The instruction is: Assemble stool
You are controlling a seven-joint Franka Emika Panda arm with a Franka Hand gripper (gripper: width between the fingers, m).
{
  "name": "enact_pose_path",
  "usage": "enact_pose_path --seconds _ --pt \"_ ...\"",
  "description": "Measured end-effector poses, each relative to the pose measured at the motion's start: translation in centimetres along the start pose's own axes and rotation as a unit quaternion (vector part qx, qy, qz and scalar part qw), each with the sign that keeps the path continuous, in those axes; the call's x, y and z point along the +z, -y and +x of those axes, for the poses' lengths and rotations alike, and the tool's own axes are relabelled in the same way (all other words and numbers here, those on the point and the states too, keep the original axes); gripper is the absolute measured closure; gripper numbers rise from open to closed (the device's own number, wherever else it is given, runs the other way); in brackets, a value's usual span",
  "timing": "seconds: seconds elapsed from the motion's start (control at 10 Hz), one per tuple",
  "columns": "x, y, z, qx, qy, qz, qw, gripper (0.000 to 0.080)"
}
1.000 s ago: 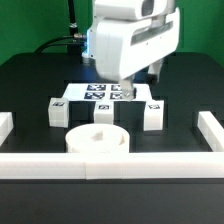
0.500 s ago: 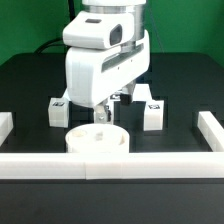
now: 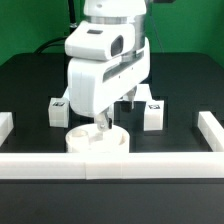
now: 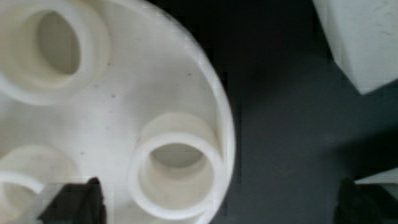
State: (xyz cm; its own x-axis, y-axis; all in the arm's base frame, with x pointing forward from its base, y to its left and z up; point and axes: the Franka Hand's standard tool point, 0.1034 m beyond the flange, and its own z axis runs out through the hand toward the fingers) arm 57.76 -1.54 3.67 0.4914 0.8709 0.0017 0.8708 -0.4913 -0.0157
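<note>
The round white seat (image 3: pixel 97 141) lies flat on the black table, just behind the front rail. In the wrist view the seat (image 4: pixel 107 110) fills most of the picture and shows round sockets. My gripper (image 3: pixel 103 123) hangs low over the seat's far edge. It is open and empty (image 4: pixel 222 205), one dark finger (image 4: pixel 75 200) over the seat and the other off its rim. Two white leg blocks stand behind the seat, one (image 3: pixel 59 112) on the exterior view's left and one (image 3: pixel 153 116) on its right. A block corner (image 4: pixel 365 40) shows in the wrist view.
White border rails run along the front (image 3: pixel 110 166), the exterior view's left (image 3: pixel 5 126) and its right (image 3: pixel 212 129). My arm's body hides the table behind the seat, including the marker board.
My arm has come forward from above the marker board and moved down, so the gripper is now right over the seat. The seat and the blocks have not moved.
</note>
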Motion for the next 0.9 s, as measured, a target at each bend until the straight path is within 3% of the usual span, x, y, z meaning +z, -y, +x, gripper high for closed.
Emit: enact_pose_path --seconds 0.9 --pt "2.1 -0.2 0.1 0.0 0.002 0.009 1.0 0.015"
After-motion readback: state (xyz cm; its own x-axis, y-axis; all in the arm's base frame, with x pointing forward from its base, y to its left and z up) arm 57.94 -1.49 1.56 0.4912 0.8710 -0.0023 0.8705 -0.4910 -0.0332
